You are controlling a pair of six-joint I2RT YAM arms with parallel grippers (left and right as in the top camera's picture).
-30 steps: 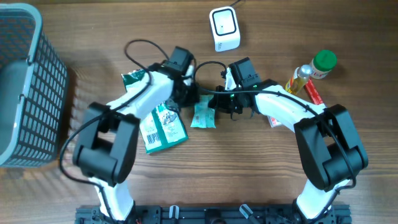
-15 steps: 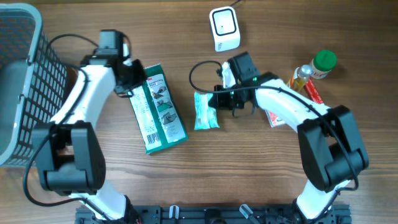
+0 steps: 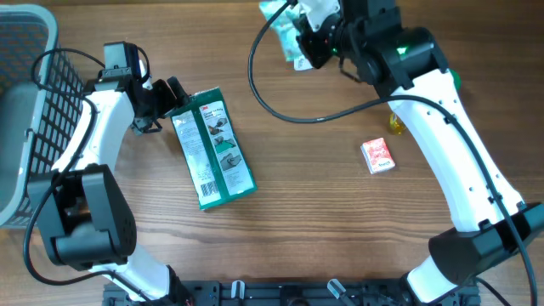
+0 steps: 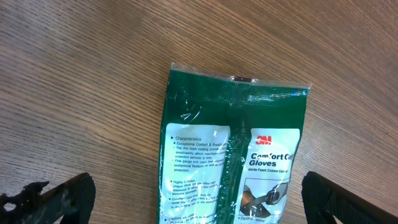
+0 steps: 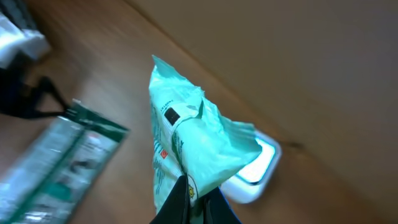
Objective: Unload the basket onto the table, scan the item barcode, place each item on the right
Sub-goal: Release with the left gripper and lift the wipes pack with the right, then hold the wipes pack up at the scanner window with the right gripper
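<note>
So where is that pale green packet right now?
At the top centre of the overhead view, the pale green packet hangs pinched in the right gripper, just above the white scanner.

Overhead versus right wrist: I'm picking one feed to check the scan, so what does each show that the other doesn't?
Only the overhead shows the grey mesh basket and the small red box. Only the right wrist shows the white scanner with its lit face. Both show the pale teal plastic pouch pinched in the right gripper, and the green glove packet lying flat on the wooden table.
</note>
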